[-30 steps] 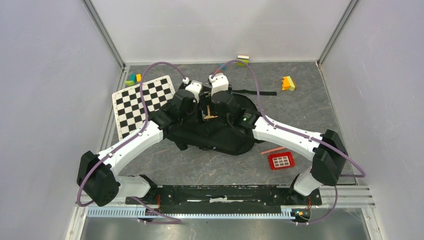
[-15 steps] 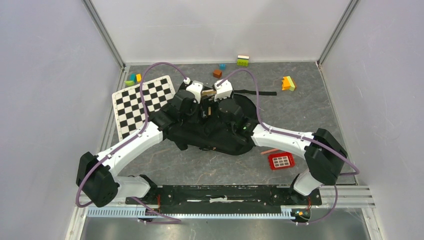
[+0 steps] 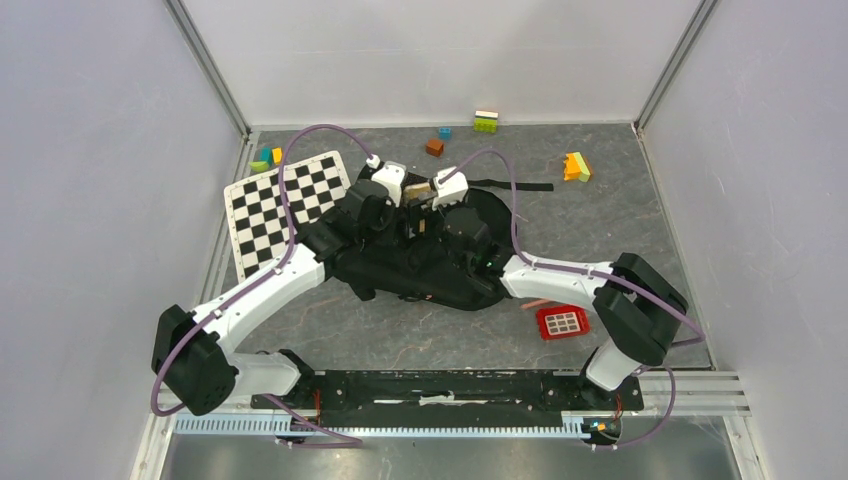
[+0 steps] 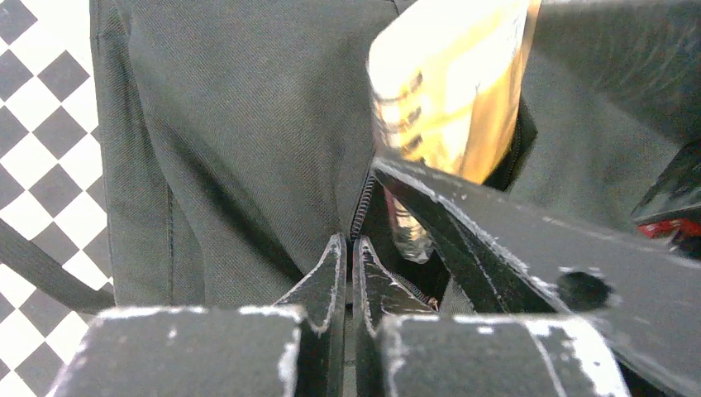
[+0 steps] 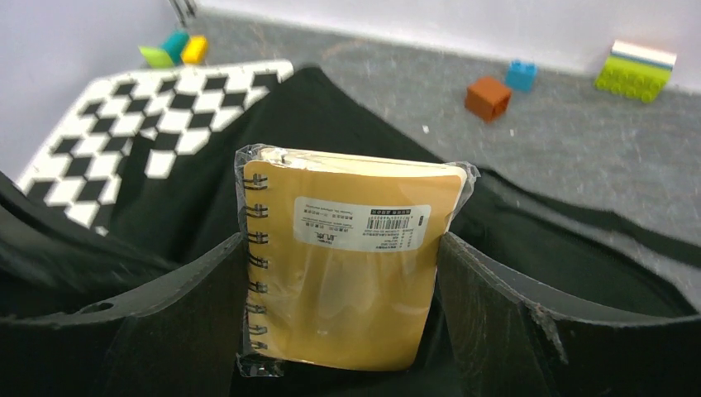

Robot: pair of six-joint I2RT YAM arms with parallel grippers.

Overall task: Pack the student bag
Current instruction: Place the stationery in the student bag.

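Note:
The black student bag (image 3: 430,262) lies in the middle of the floor. My left gripper (image 3: 403,215) is shut on the edge of the bag's fabric by its zipper (image 4: 361,198); the closed fingers (image 4: 331,273) show in the left wrist view. My right gripper (image 3: 426,192) is shut on a yellow spiral notebook (image 5: 347,265) in clear wrap, held upright over the bag's far part (image 5: 289,107). The notebook also shows in the left wrist view (image 4: 446,83), above a dark gap at the zipper.
A checkerboard (image 3: 283,205) lies left of the bag. A small red basket (image 3: 562,322) and an orange pencil (image 3: 545,301) lie at its right. Toy blocks sit along the far wall: brown (image 3: 434,147), blue (image 3: 444,132), green (image 3: 486,121), orange (image 3: 575,166), and several at far left (image 3: 266,157).
My right gripper has carried the notebook from above the bag's middle toward its far edge and tilted it. The right elbow has swung left. The left gripper has stayed shut on the bag.

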